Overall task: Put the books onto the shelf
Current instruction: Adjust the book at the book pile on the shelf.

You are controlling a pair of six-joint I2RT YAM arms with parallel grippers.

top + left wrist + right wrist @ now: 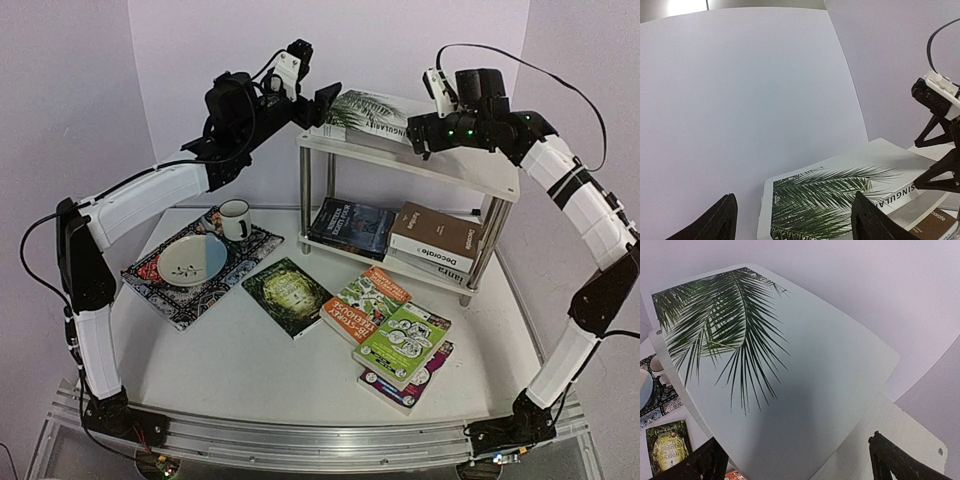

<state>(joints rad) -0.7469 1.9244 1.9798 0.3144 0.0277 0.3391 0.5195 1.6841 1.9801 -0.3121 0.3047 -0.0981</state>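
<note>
Palm-leaf book [375, 108] — left gripper [795, 197], right gripper [793, 437] agape

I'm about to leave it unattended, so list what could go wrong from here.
The left gripper and right gripper, both open, flank the palm-leaf book on top of the shelf; retreating carelessly could drag it off. The two arms sit close together there and might clash. The mug stands near the dark green book, so a reach for that could knock it.
</note>
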